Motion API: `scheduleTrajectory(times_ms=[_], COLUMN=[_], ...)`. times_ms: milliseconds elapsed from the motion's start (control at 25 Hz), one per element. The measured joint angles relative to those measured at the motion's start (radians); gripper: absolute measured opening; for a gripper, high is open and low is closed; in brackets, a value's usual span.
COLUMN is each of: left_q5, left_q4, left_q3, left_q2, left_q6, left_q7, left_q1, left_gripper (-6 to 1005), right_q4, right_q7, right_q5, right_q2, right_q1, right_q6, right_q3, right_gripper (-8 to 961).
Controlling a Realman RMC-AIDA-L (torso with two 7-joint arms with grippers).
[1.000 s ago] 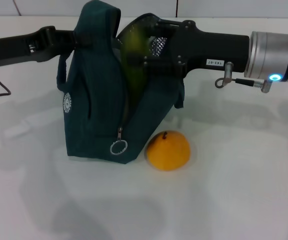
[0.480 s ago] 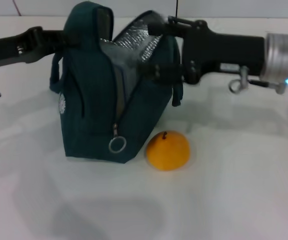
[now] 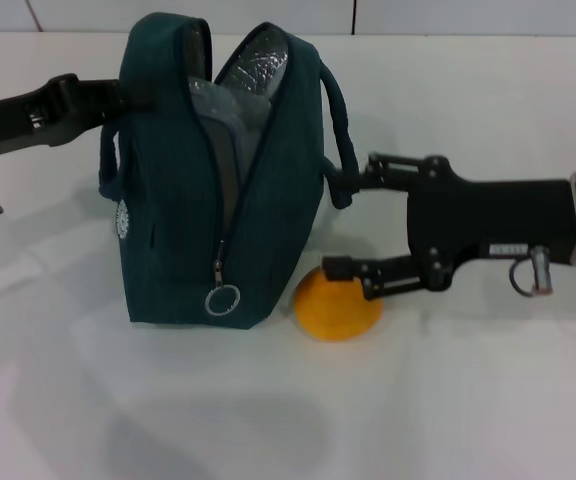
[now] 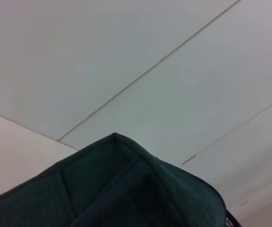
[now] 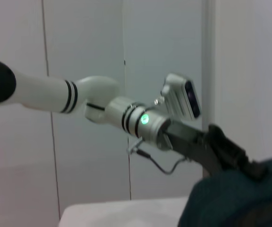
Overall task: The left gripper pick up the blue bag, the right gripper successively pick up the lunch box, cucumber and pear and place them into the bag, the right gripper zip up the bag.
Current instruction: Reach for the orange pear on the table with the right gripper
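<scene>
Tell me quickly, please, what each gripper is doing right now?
Left gripper: at the blue bag, at its top; fingers hidden.
Right gripper: open and empty, beside the bag, above the pear.

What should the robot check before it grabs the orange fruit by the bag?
1. The right tool is open: ok.
2. The right tool is at the pear: ok, one finger is over it.
3. The pear sits free on the table: ok.
4. The blue bag is unzipped: ok.
5. The left tool is holding the bag up: ok, at its top corner.
6. There is room inside the bag: cannot tell.
</scene>
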Motion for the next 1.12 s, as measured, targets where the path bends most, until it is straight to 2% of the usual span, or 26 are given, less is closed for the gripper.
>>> scheduleTrajectory(times_ms=[400, 640, 1120], left_q5=[0.000, 0.000, 0.002], left_q4=[-0.003, -0.003, -0.006], left_q3=[0.001, 0.000, 0.004], left_q2=[-0.001, -0.002, -0.008], left_q6=[-0.004, -0.005, -0.005], left_q7=[0.004, 0.008, 0.010], left_q1=[-0.005, -0.006, -0.014], left_gripper=[52, 52, 52], right_q4=[0.133, 0.155, 0.242], right_q7=[-0.028, -0.047, -0.117], right_q5=[-0.064, -0.063, 0.044], right_q2=[0.007, 0.012, 0.017], right_q1=[0.022, 0.032, 0.075], right_q6=[0.070, 0.110, 0.153], right_q3=[-0.016, -0.067, -0.124], right_gripper=[852, 844, 827])
